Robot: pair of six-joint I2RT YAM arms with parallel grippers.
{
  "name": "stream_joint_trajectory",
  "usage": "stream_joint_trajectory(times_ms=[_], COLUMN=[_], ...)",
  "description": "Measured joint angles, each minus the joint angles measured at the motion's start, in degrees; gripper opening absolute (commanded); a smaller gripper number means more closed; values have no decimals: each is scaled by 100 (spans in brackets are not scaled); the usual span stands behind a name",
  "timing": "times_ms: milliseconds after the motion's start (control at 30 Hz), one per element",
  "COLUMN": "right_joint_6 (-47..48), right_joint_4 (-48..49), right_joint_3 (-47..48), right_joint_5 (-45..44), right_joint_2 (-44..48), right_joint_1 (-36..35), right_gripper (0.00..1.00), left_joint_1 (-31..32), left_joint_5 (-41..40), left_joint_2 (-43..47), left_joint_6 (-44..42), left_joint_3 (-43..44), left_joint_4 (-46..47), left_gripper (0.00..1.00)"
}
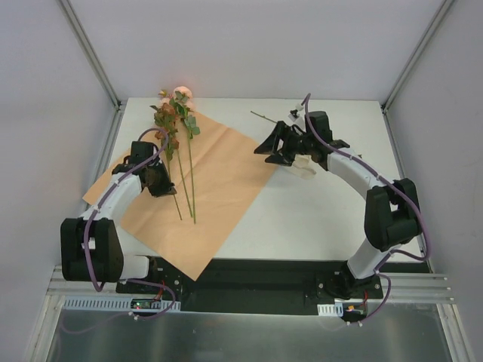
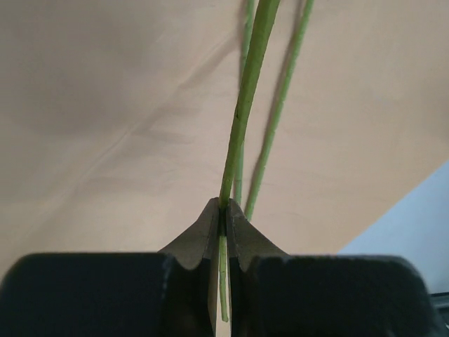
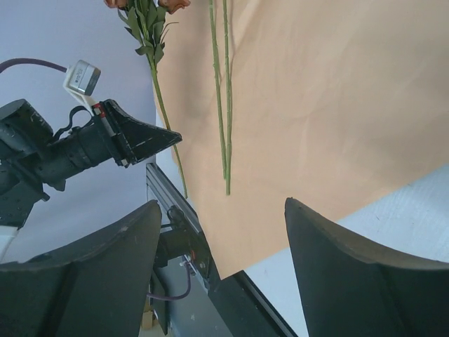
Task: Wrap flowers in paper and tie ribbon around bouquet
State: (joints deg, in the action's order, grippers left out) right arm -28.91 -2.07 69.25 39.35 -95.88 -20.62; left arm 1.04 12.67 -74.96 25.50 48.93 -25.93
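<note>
So the left gripper (image 2: 224, 214) has its jaws shut tight on one green stem, pinching it close to the cut end, and a short bit of stem pokes out below the pinch. That stem belongs to the flowers (image 1: 175, 113). From the left wrist view it rises up and away from the jaws, above the paper (image 2: 105, 105). Two more stems lie flat on the sheet just beside it, side by side, with their cut ends pointing at the near edge of the table (image 1: 324, 219). The blooms, pink and rust with green leaves, sit bunched at the far edge, left of the middle, just past the paper's far edge. The paper has its orange-tan face up and lies skewed across the left half of the table. One corner hangs over the near edge and another reaches the left edge. The right gripper (image 3: 221, 205) has its jaws wide apart with nothing between them. It hovers by the paper's far-right corner, aimed at the sheet and the stems. A pale cream patch on the table under the right arm looks like the ribbon (image 1: 306, 169), but it's mostly hidden so I can't really tell. One more thin stem (image 1: 263, 116) lies alone near the far edge, well apart from the bunch.
</note>
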Motion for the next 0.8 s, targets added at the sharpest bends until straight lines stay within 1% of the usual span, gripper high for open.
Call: stream_joint_trajectory(times_ms=[200,533,567,600,667,700,800], right_joint_6=[50,52,46,7,-149,-264,-632], right_joint_4=[-11,-9,-11,-15,-81,-131,-214], right_joint_3=[39,157,157,157,157,157,181], right_joint_5=[50,61,44,13,-177,-306,-715], right_joint_2=[-234,-592,-623,-654,-704,-728,-863], right_joint_1=[2,2,2,9,26,46,118], right_gripper=[74,74,74,74,72,72,70], left_joint_1=[0,0,0,0,0,0,4], left_joint_5=[-151,-254,-256,-256,-260,-262,-273], left_joint_2=[-678,-1375,-1434,-1473,-1495,-1495,-1495], left_joint_6=[-262,-282,-280,-278,-273,-260,-249], left_joint_3=[-7,2,0,0,0,0,2], left_joint_4=[254,636,640,643,640,640,623], left_gripper=[0,0,2,7,13,17,24])
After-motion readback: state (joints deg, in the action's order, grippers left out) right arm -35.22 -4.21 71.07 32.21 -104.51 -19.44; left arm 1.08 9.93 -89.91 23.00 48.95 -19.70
